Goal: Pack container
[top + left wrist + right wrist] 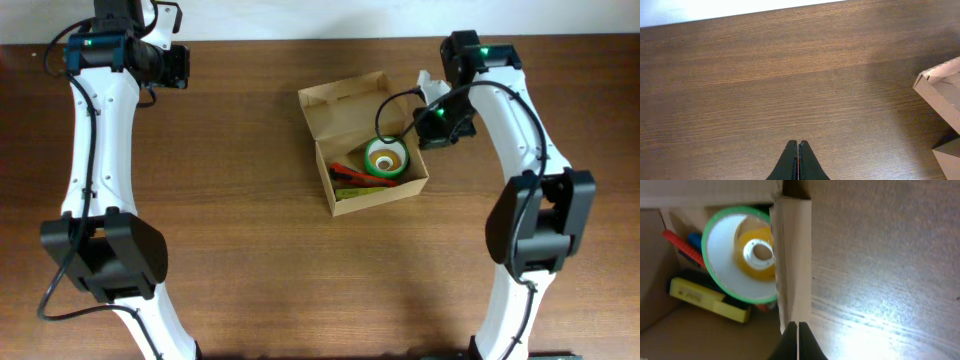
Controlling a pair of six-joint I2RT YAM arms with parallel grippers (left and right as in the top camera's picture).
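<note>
Packing looks mostly done. The container (340, 108) sits at mid-table, a little toward the right arm and turned slightly askew. Its lid flap (345, 92) is folded back and open on the far side. Contents visible: a green-rimmed tape roll (735, 255) with a white inner face and a smaller yellow roll (757, 255) nested in its core. It lies on a red tool (675, 239), a blue piece (692, 244) and a flat yellow item (705, 297); what those three are cannot be resolved. No loose items show on the table (765, 75) in any view. Judgement: loading is complete or nearly so, and what is left is closing the lid flap. Right gripper (798, 339): fingers together, nothing seen between them, tips at the top edge of the container's right wall (792, 260). Whether they touch it or stop just short cannot be told. Left gripper (798, 159): fingers together, empty, over bare wood at the far left of the table, well apart from the container. Only a corner of the container shows at the right edge of the left wrist view. Possible obstructions: the tape roll looks to stand close to the rim and may keep the lid from seating flat. The right gripper at the wall may also lie in the flap's closing path.
</note>
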